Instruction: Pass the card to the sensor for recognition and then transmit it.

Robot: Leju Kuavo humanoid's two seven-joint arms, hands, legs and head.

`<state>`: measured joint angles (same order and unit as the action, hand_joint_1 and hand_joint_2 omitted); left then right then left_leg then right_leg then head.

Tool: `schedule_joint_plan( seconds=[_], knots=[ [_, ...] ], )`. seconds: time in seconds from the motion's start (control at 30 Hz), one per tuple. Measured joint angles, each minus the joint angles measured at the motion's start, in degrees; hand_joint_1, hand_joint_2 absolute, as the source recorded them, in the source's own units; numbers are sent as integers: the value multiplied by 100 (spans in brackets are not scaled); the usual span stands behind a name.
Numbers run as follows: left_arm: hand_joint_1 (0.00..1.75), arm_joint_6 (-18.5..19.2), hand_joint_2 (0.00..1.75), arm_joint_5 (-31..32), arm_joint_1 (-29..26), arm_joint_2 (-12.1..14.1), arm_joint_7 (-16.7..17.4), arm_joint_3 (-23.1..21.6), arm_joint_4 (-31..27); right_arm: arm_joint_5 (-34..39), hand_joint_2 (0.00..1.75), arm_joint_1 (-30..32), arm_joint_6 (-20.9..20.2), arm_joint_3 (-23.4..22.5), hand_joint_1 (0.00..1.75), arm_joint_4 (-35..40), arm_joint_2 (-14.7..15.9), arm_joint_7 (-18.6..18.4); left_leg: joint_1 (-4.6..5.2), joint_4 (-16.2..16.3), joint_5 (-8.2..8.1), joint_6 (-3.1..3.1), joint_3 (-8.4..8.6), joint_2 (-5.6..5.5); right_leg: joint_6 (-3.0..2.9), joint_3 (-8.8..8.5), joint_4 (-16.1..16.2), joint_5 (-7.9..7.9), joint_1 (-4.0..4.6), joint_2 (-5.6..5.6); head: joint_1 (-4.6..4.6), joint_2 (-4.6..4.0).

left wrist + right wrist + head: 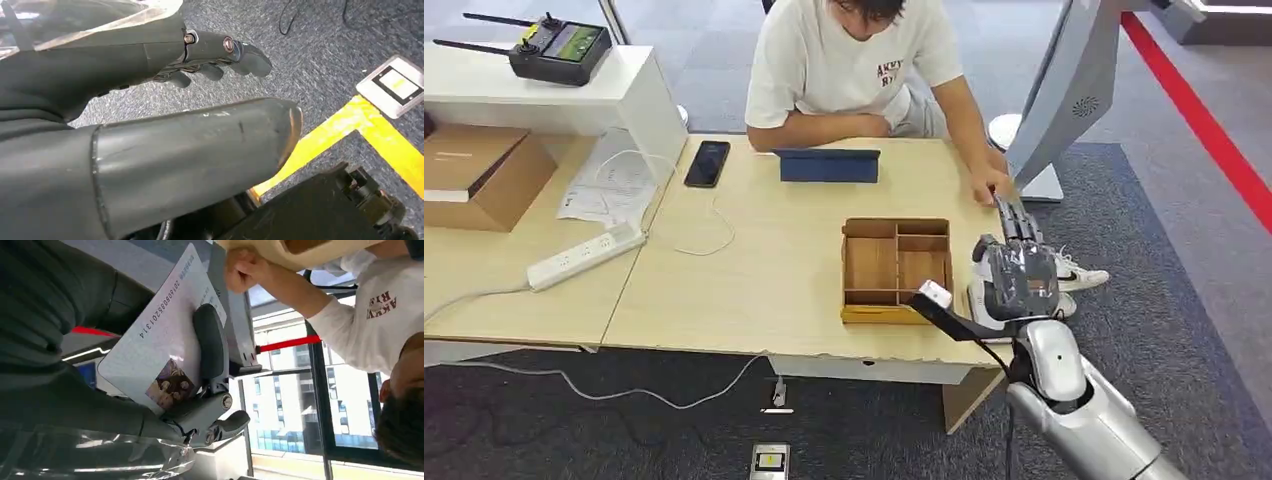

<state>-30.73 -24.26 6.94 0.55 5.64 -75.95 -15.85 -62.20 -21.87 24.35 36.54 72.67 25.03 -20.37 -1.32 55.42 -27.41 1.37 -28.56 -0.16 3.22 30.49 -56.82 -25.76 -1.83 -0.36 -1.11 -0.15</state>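
Right hand (pixel 1016 265) holds one card (pixel 165 337) at the table's (pixel 754 290) right edge, beside the person's hand (pixel 992 187).

Count: one card, white with a printed number and a small picture, pinned between the right thumb and a dark finger (pixel 212 347); one wooden tray (pixel 896 268) with several compartments just left of that hand; one phone (pixel 707 163); one blue tablet (pixel 828 165); one power strip (pixel 584 256); one person seated across. Right arm reaches forward, fingers pointing toward the person's hand. Left hand (pixel 150 115) hangs over grey carpet, thumb and fingers apart, holding nothing.
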Motion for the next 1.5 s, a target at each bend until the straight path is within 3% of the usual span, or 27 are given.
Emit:
schedule_joint_plan(
  seconds=[0.37,0.83,1.5],
  knots=[
    [0,-13,0,28,-1,-7,-28,0,0,256,175,387,-168,-19,175,-79,81,41,0,-1,0,0,-1,0,0,1,0,0,0,1,0,0],
    [0,11,0,116,11,-7,24,0,0,621,175,388,-387,-13,175,-789,-37,151,0,-1,0,0,-2,0,0,1,0,0,0,1,2,0],
    [0,109,0,236,59,-9,77,0,0,1049,175,287,-378,-109,175,-1726,-177,236,0,-1,0,0,-3,0,0,1,0,0,0,0,0,0]
  ],
)
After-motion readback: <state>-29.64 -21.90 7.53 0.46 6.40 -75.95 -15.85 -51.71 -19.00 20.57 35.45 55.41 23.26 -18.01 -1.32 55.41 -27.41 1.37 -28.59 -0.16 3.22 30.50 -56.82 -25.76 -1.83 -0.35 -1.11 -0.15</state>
